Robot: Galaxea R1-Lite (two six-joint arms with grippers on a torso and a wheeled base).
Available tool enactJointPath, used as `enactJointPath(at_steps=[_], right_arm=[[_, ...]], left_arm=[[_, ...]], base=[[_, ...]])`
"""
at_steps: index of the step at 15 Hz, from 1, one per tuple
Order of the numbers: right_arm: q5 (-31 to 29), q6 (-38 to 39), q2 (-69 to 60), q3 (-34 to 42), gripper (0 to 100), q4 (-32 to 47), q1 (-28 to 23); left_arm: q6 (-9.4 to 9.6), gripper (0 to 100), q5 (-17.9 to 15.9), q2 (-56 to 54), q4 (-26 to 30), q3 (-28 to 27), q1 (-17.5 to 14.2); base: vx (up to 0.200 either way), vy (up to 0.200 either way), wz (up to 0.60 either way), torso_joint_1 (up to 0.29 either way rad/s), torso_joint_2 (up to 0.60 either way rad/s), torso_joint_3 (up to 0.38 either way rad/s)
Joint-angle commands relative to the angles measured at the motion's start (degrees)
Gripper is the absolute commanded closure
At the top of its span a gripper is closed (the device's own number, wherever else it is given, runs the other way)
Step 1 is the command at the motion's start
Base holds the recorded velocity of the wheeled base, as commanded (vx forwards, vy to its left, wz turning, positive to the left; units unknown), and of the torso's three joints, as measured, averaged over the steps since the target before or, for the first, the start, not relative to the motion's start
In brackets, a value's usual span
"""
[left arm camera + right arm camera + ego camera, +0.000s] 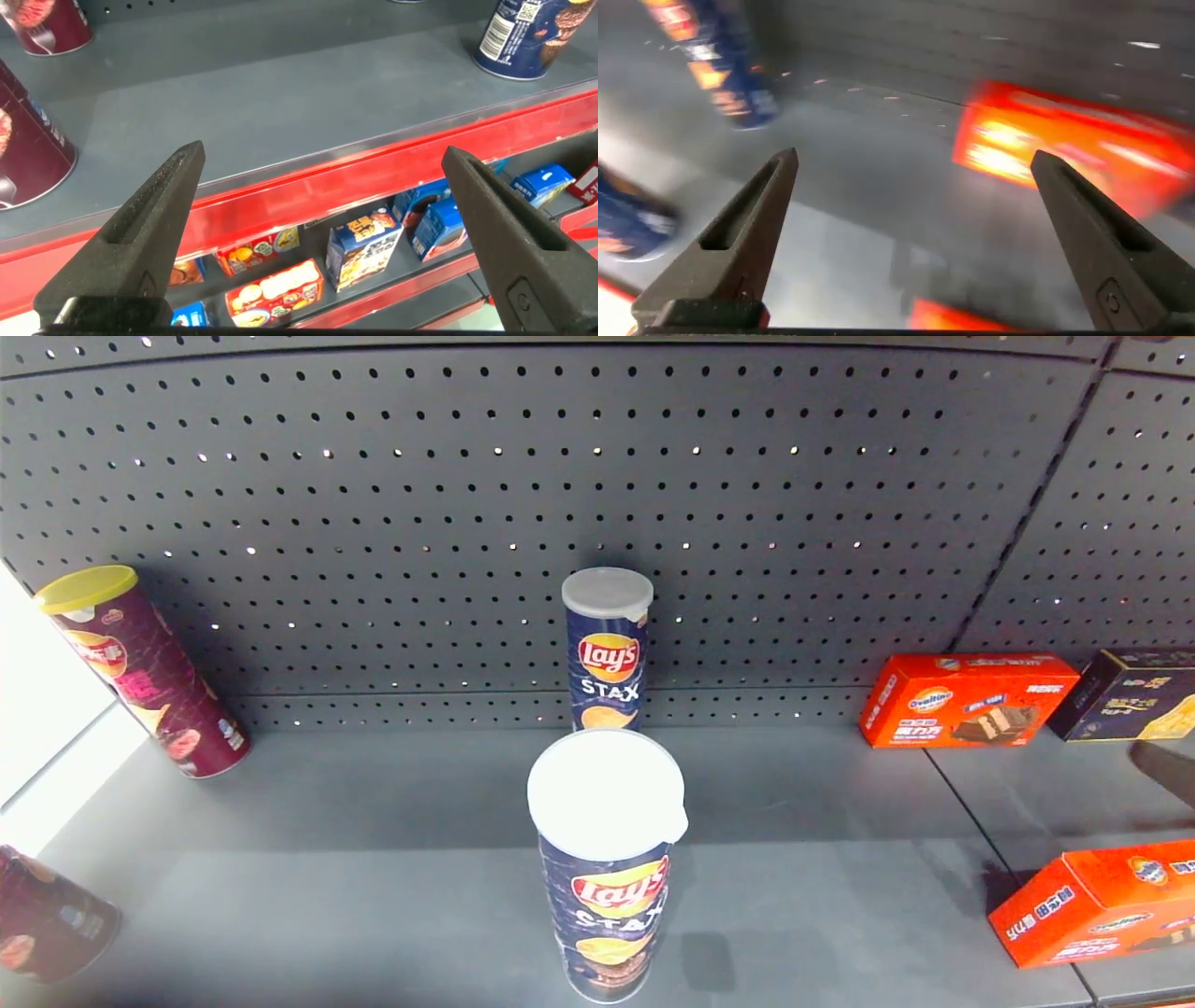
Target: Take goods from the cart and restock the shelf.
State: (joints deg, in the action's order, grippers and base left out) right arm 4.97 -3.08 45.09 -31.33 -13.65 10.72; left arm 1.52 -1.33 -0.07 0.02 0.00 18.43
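Our left gripper [322, 154] hangs with fingers spread and empty before the shelf's red edge [280, 201]; our right gripper [915, 157], equally wide apart, holds nothing and faces the shelf [373, 840]. We see a front can [607, 887] upright near the shelf's front. A back can [607, 649] stands behind it against the pegboard [373, 523], with a maroon can [140, 672] far left and an orange box [966, 700] far right

The nearer tall navy-blue crisp tube [607, 896] has a white plastic lid and a red-and-yellow emblem, and the navy-blue crisp tube behind it [607, 653] matches. The maroon crisp tube [140, 672] has a yellow-green lid. The flat cardboard box [966, 700] is orange-red. The metal shelf [373, 859] is plain dark grey. Even rows of holes dot its pegboard back panel [467, 476], and a glossy red strip [374, 173] edges it.
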Motion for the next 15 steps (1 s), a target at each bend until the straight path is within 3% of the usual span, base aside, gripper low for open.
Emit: enactJointPath(at_steps=[1,4,7,10,15], right_arm=[[0.2,-0.2,-24.5,13.6,0,1.3,-13.6],[-0.2,-0.1,-40.7,20.0,0,13.9,-14.4],[0.1,-0.3,-40.3,31.2,0,2.6,-14.4],[-3.5,0.4,-40.3,31.3,0,13.6,-14.4],[-5.6,2.7,-40.4,31.2,0,14.0,-14.1]], left_arm=[[-0.03,0,0.0,0.1,0.1,-0.1,0.5],[-0.03,0,0.1,0.1,0.0,0.0,0.9],[0.06,0,0.0,0.1,0.0,0.0,1.0],[0.06,0,0.0,0.1,0.0,0.0,1.0],[0.06,0,0.0,0.1,0.0,0.0,1.0]], base=[[0.000,0.000,0.00,0.000,0.00,0.000],[0.000,0.000,0.00,0.000,0.00,0.000],[0.000,0.000,0.00,0.000,0.00,0.000],[0.000,0.000,0.00,0.000,0.00,0.000],[0.000,0.000,0.00,0.000,0.00,0.000]])
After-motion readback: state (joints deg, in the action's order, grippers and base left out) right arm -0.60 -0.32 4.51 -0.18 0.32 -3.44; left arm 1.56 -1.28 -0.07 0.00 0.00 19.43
